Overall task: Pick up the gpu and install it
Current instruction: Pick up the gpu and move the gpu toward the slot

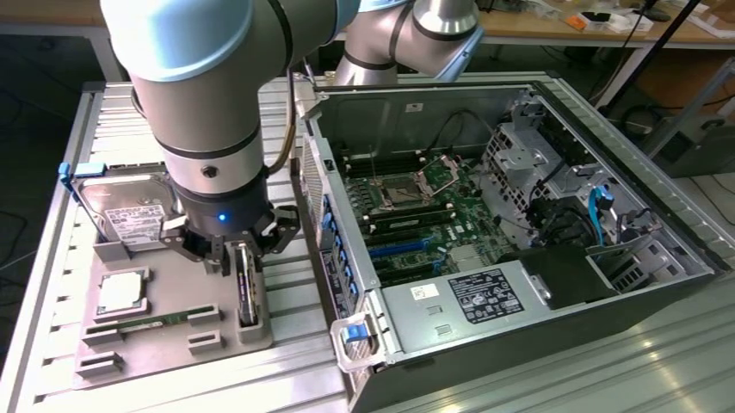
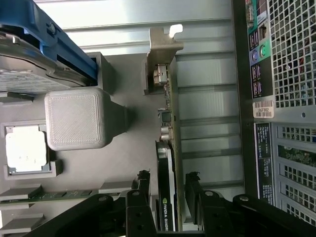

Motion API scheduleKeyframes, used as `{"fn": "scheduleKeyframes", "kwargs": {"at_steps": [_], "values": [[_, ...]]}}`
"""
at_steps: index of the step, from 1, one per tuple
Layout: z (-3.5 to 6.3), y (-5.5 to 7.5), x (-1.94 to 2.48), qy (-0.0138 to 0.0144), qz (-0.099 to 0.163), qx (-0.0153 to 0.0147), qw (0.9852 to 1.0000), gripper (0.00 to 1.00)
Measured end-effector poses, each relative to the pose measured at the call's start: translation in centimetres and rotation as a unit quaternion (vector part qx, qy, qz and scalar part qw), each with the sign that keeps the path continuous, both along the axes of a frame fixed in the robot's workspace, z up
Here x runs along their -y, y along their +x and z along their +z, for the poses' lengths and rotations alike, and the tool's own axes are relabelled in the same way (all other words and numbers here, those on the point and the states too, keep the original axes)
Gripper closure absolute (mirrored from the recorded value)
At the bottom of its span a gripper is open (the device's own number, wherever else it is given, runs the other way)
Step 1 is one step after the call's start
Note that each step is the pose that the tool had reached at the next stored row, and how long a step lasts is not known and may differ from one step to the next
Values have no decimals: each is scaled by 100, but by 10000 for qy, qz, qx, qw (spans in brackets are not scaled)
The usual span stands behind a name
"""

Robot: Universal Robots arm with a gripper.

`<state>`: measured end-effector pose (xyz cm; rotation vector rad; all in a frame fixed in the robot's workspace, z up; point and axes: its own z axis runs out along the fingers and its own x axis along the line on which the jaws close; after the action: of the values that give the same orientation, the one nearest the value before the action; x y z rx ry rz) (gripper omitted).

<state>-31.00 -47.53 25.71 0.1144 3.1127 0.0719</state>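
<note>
The gripper (image 1: 236,248) was spread at the exterior view's lower left, one finger on each side of the gpu (image 1: 246,291), neither pressing it; the gpu stood on edge in the grey tray (image 1: 172,340), beside the open computer case (image 1: 379,112).

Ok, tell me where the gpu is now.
The gpu stands on edge in the grey tray at the exterior view's left, straddled by the open gripper, beside the computer case.

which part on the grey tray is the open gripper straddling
The gpu: the dark card standing on edge with a silvery bracket, inside the open gripper. The hard drive, processor and green memory stick sit aside.
</note>
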Motion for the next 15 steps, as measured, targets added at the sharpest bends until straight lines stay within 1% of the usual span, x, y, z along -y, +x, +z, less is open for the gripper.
{"fn": "scheduleKeyframes", "kwargs": {"at_steps": [7, 8, 10, 11, 12, 13, 15], "values": [[-28, 0, 0, 0, 0, 0, 10000, 58], [-44, 0, 0, 0, 0, 1, 10000, 58], [-114, -2, 2, 1, 0, 1, 10000, 58], [-125, -3, 2, 0, 0, 0, 10000, 58], [-126, -2, 1, 0, 0, 0, 10000, 59], [-125, -2, 2, 0, 0, 0, 10000, 73], [-125, -2, 1, 0, 0, 0, 10000, 73]]}}
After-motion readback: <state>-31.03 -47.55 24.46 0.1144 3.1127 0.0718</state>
